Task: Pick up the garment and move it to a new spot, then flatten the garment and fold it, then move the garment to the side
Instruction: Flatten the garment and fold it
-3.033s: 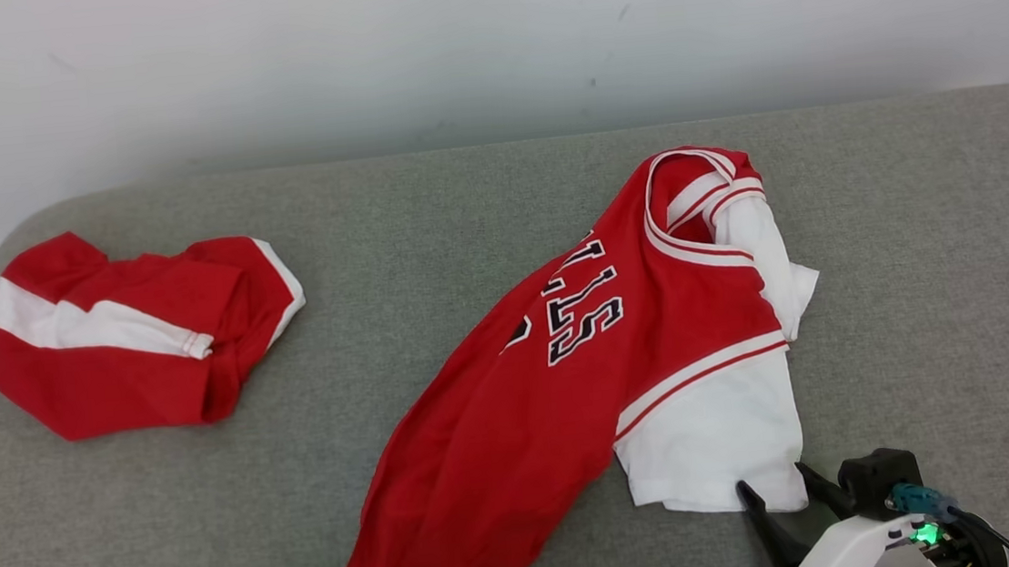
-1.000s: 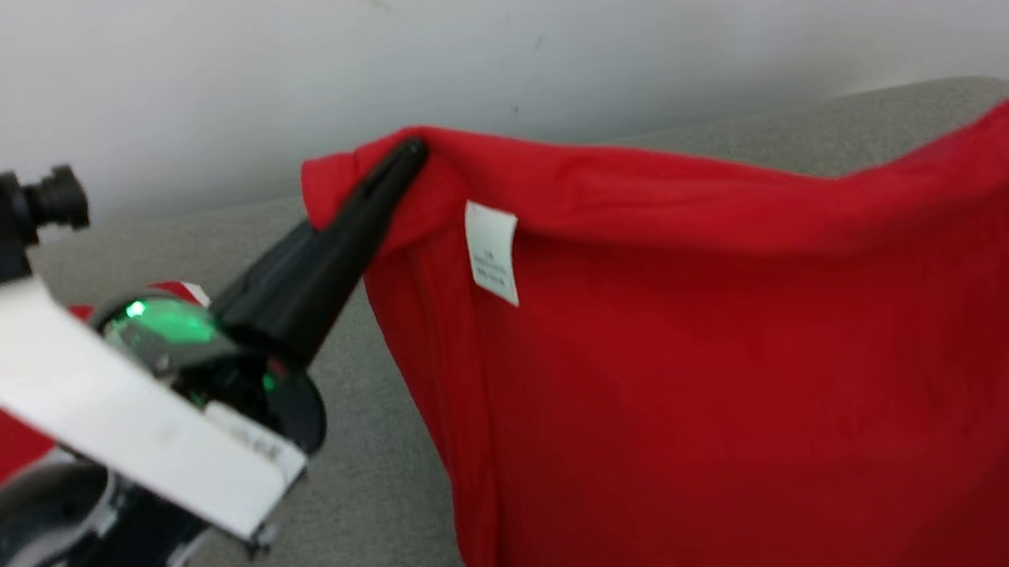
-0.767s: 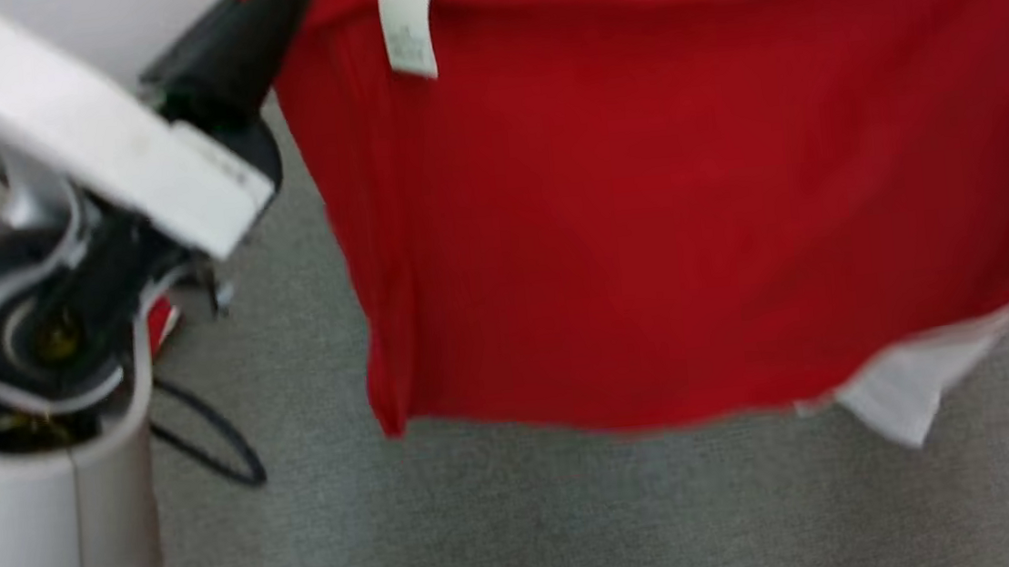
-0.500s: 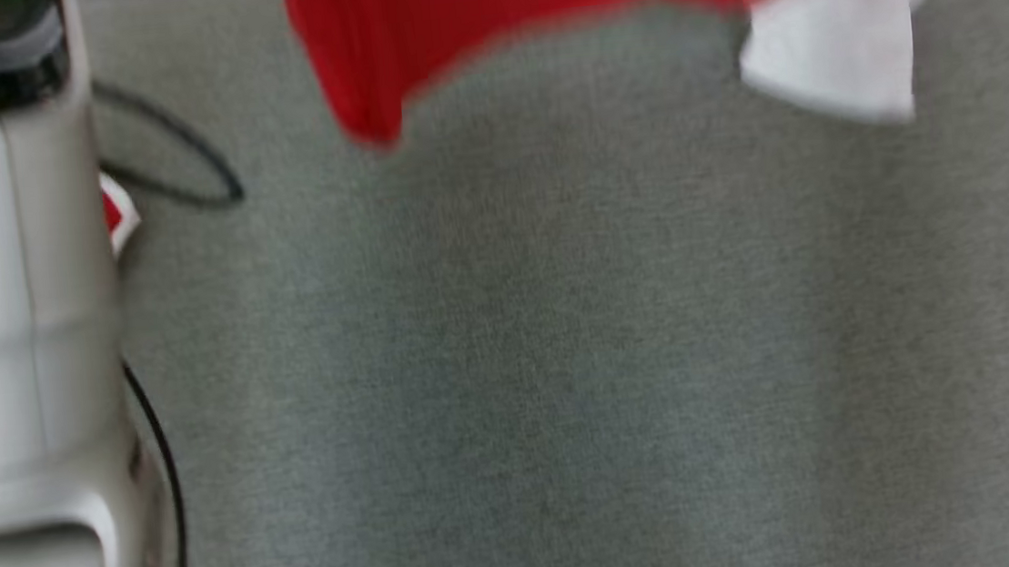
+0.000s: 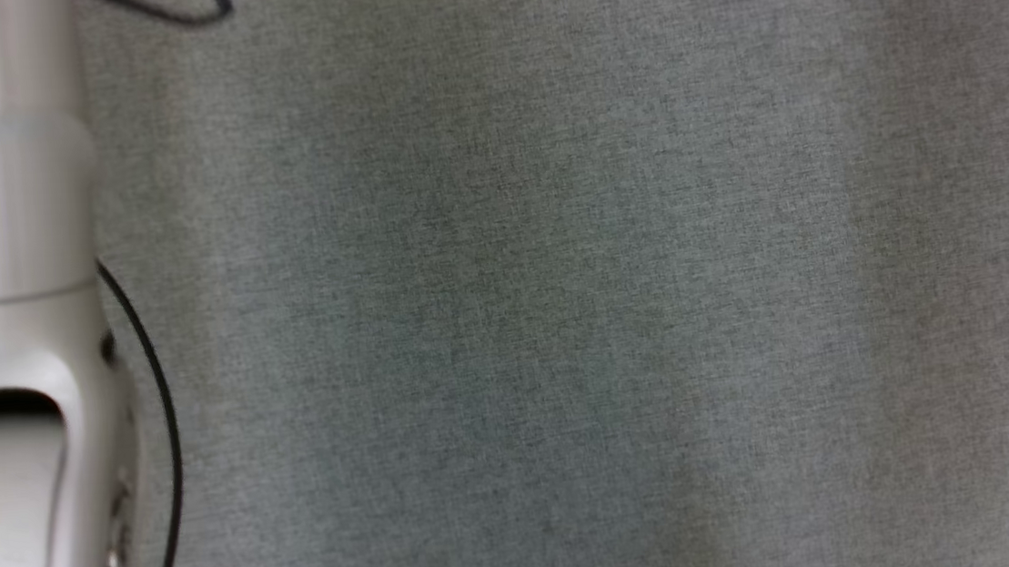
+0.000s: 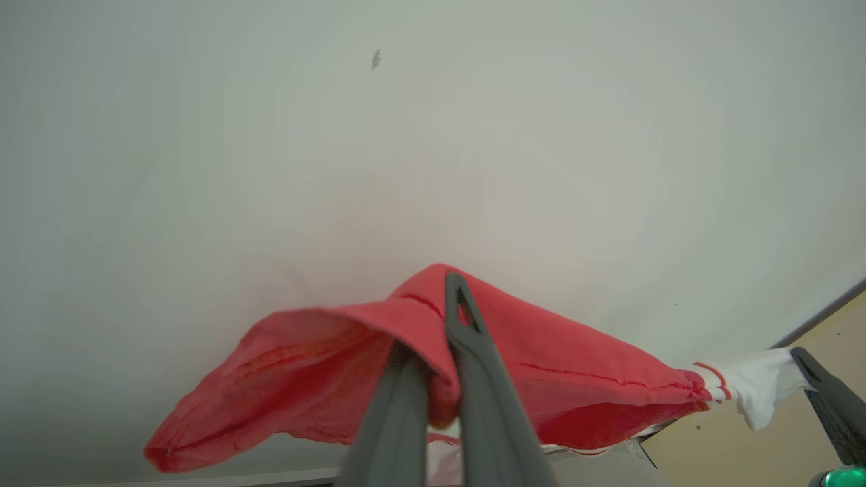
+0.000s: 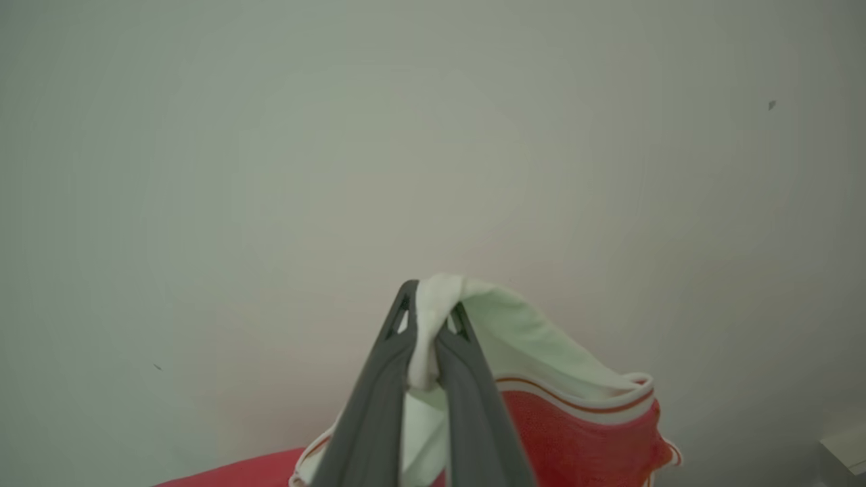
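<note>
Wrist views, left end effector [image 6: 438, 312], right end effector [image 7: 434, 299] gripping garment [image 6: 304, 352]

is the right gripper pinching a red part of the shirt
No, in the right wrist view the right gripper is shut on white cloth of the garment, with the red part lower down.

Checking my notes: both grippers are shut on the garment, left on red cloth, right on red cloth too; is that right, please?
Not quite: the right gripper pinches the white sleeve end of the garment, as the right wrist view shows. The left gripper does hold red cloth.
</note>
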Controlling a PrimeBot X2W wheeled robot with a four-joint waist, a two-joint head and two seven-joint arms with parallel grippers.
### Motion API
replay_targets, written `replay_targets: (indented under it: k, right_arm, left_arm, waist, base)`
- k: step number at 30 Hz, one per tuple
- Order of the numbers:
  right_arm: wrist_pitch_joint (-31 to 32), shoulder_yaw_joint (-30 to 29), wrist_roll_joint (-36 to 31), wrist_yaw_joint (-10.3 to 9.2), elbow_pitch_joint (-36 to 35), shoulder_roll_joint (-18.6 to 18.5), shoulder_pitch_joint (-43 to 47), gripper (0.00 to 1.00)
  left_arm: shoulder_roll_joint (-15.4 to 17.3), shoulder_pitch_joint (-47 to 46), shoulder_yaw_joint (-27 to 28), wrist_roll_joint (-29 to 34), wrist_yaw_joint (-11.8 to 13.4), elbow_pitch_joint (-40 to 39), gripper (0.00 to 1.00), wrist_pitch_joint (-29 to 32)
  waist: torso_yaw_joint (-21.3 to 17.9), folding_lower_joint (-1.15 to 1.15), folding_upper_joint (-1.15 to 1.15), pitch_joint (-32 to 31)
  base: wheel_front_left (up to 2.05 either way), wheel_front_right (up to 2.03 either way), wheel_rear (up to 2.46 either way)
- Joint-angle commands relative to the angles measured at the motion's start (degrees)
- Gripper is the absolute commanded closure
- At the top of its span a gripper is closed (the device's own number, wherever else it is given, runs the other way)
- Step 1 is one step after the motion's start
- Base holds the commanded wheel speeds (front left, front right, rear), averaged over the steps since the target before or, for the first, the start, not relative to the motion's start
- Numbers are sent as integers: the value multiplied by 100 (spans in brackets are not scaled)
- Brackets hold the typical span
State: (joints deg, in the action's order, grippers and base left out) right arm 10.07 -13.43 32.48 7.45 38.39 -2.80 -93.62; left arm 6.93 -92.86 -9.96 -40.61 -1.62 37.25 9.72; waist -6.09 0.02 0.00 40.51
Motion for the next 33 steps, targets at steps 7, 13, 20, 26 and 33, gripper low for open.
replay_targets:
  k: [7,13,20,26,33]
  right_arm:
    - [-95,782,792,5,-692,-25,1938,100]
    - [-21,1128,1238,5,-1684,-298,3950,100]
    - [107,1206,1410,4,-2547,-625,5909,100]
    - [248,1137,1145,3,-3185,-925,7382,100]
    - [512,1050,924,2,-3627,-1043,8878,100]
  left_arm:
    - [116,1285,-181,-168,-468,408,100,-404]
    - [390,2726,-405,-148,-569,120,100,-831]
    - [536,4531,-691,-144,-577,-504,100,-1217]
    - [443,6046,-919,-272,-498,-1109,100,-1173]
    - [499,7492,-1139,-283,-216,-1784,100,-1086]
  waist:
    - [-66,-2,0,-333]
    - [-58,-2,0,-883]
    - [6,-2,0,-1543]
    - [117,-2,0,-2045]
    - [157,-2,0,-2457]
  base:
    - [0,0,0]
    - [0,0,0]
    - [0,0,0]
    - [0,0,0]
    - [0,0,0]
